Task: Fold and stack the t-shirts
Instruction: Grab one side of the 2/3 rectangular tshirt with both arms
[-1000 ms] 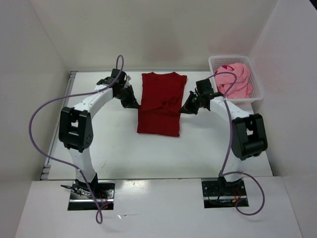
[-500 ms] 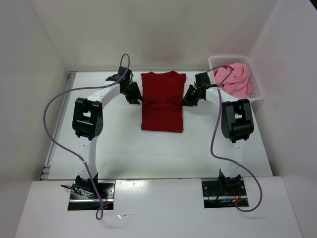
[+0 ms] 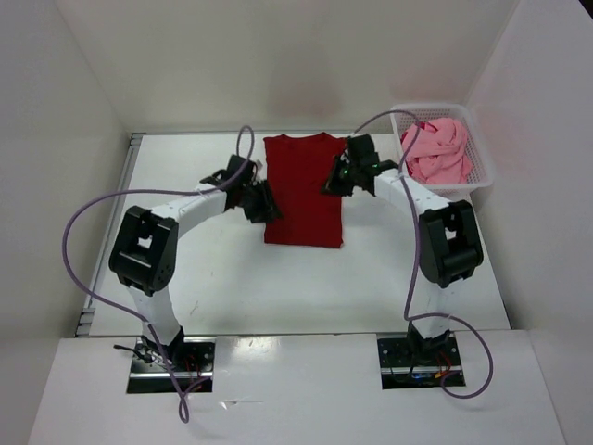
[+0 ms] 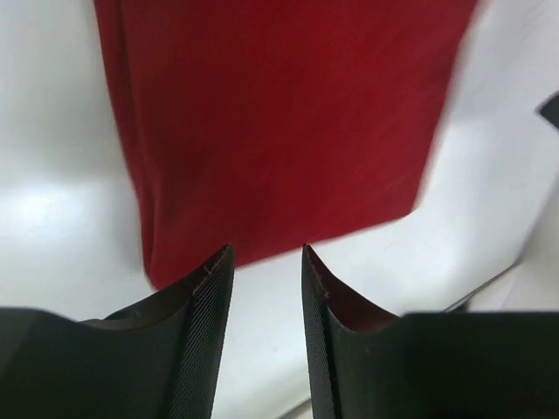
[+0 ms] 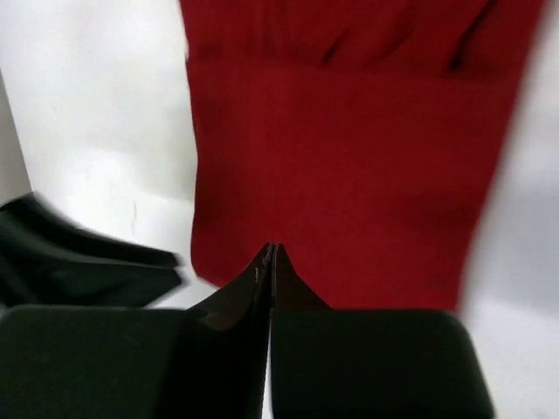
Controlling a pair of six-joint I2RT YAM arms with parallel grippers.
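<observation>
A dark red t-shirt (image 3: pixel 301 190) lies flat on the white table, its sides folded in to make a narrow rectangle with the collar at the far end. My left gripper (image 3: pixel 266 206) sits by its lower left edge. In the left wrist view that gripper (image 4: pixel 266 253) is open with nothing between its fingers, and the shirt's (image 4: pixel 279 131) hem is just ahead. My right gripper (image 3: pixel 336 180) hovers over the shirt's right edge. Its jaws (image 5: pixel 271 250) are shut with no cloth seen between them, above the red cloth (image 5: pixel 349 157). A light pink t-shirt (image 3: pixel 439 151) lies crumpled in the basket.
The white lattice basket (image 3: pixel 434 108) stands at the table's far right corner, close to my right arm. White walls enclose the table on three sides. Purple cables loop from both arms. The left gripper's fingers (image 5: pixel 87 262) show at the left of the right wrist view.
The shirt's sides have been folded in and let go. My left gripper opened and moved nearer along the left edge. My right gripper moved onto the right edge, opened, then shut.
</observation>
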